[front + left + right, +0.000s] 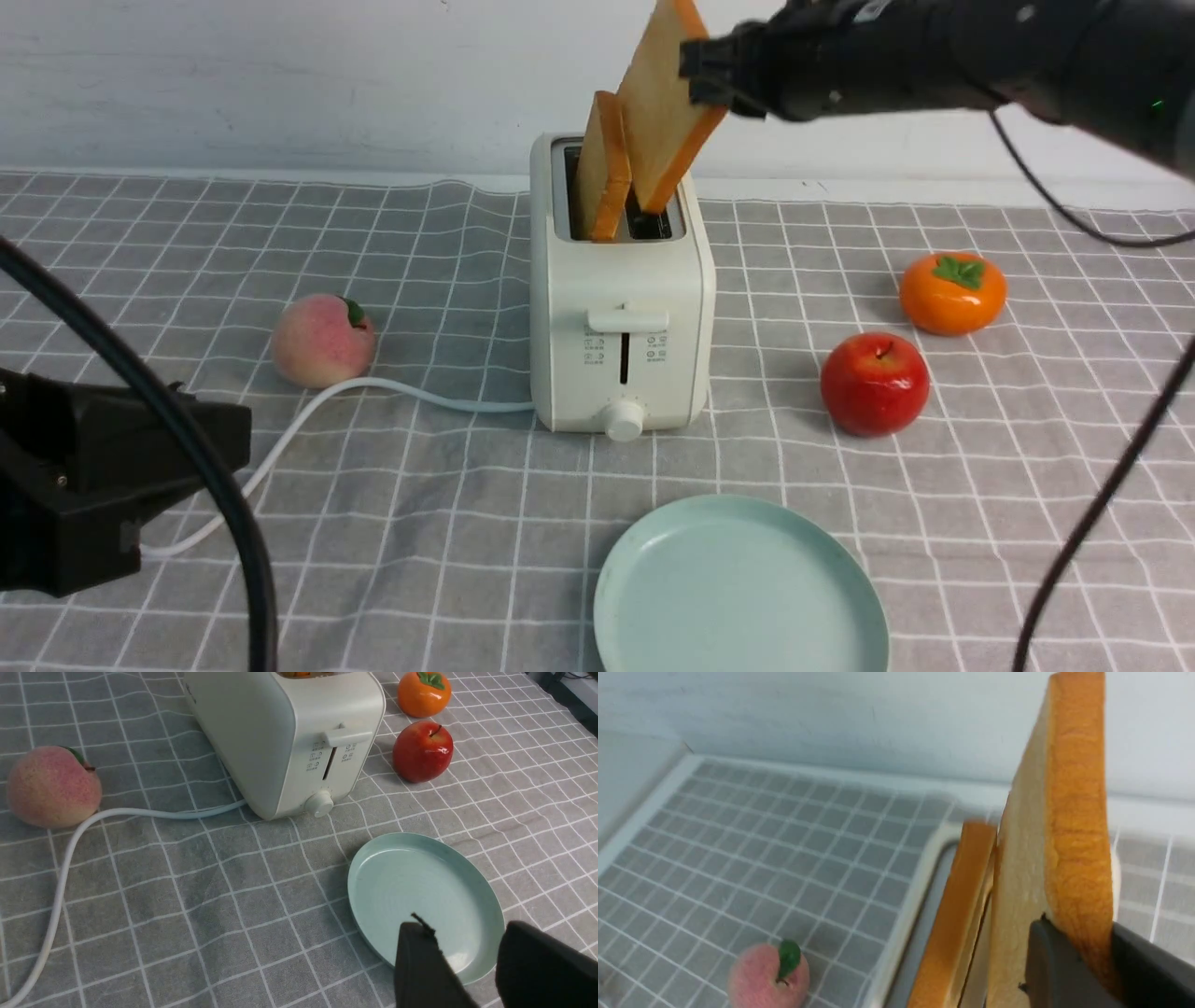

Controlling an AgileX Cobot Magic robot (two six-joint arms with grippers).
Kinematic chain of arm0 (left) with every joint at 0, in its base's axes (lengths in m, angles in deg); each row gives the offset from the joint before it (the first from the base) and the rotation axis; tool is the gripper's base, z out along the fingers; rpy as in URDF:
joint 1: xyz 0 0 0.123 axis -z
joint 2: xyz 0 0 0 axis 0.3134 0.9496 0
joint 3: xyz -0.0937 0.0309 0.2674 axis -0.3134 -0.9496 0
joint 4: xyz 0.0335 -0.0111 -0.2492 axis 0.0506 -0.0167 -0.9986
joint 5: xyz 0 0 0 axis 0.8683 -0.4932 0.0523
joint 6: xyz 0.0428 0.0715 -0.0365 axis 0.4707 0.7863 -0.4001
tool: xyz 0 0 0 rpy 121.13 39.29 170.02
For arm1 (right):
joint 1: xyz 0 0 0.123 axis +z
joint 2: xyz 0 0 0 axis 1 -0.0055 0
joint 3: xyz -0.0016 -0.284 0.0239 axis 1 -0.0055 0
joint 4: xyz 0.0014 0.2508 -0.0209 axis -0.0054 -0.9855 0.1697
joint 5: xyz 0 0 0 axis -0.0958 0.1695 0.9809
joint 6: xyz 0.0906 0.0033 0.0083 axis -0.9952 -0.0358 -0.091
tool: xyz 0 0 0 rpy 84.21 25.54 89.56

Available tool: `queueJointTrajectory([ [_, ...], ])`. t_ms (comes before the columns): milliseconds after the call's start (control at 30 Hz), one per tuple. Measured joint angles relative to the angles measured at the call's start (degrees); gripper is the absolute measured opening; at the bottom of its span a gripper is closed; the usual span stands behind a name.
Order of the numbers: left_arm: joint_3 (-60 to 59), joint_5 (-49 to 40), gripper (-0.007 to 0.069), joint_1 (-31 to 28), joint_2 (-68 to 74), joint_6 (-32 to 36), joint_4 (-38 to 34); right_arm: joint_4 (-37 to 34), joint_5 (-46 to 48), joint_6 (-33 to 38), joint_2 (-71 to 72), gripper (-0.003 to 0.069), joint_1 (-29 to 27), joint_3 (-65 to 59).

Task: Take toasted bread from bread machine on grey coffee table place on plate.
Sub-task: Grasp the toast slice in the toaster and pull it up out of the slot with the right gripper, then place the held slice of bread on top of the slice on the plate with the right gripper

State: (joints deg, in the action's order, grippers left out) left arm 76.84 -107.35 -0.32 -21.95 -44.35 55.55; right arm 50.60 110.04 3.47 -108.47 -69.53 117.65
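One toast slice (658, 103) is clamped by the R tool (702, 75), raised & tilted, lower corner at the right slot mouth of the bread machine (621, 317). The 2nd slice (602, 168) is seated in the left slot. The L tool (469, 956) is held agape high over the bench, well left of the plate (397, 882).

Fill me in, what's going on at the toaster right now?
The right gripper is clamped on one slice of toast, holding it tilted above the bread machine with its lower corner at the right slot. The second slice stands in the left slot. The plate in front of the machine has nothing on it. The left gripper is open, high up and well left of the plate, holding nothing.
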Motion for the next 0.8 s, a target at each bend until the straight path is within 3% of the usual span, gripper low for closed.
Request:
queueJointTrajectory([
  [167, 0.0, 0.0, 0.0238, 0.0, 0.0, 0.0, 0.0, 4.6, 4.3, 6.8, 11.9, 0.0078, -0.3, 0.1],
  [267, 0.0, 0.0, 0.0238, 0.0, 0.0, 0.0, 0.0, 12.0, 16.4, 7.0, 18.6, 0.0078, -1.6, 0.5],
  [367, 0.0, -0.1, 0.0238, 0.0, 0.0, 0.0, 0.0, 16.9, 27.1, 2.7, 21.5, 0.0078, -3.2, 0.6],
  [433, 0.0, -0.2, 0.0238, 0.0, 0.0, 0.0, -0.4, 21.2, 41.2, -4.5, 22.0, 0.0078, -4.9, -0.2],
  [533, 0.0, -0.2, 0.0238, 0.0, 0.0, 0.0, -1.0, 22.2, 46.6, -7.9, 21.5, 0.0078, -5.5, -4.3],
  [633, 0.0, -0.2, 0.0238, 0.0, 0.0, 0.0, -2.2, 17.6, 47.7, -8.8, 20.7, 0.0078, -5.5, -13.3],
  [700, 0.0, -0.2, 0.0239, 0.0, 0.0, 0.0, -2.6, 7.9, 45.7, -6.7, 20.1, 0.0078, -5.5, -21.2],
  [767, 0.0, -0.2, 0.0239, 0.0, 0.0, 0.0, -2.6, -3.0, 42.2, 0.5, 19.2, 0.0078, -5.5, -29.3],
  [800, 0.0, -0.2, 0.0239, 0.0, 0.0, 0.0, -2.6, -4.1, 42.2, 1.2, 19.2, 0.0078, -5.5, -30.0],
])
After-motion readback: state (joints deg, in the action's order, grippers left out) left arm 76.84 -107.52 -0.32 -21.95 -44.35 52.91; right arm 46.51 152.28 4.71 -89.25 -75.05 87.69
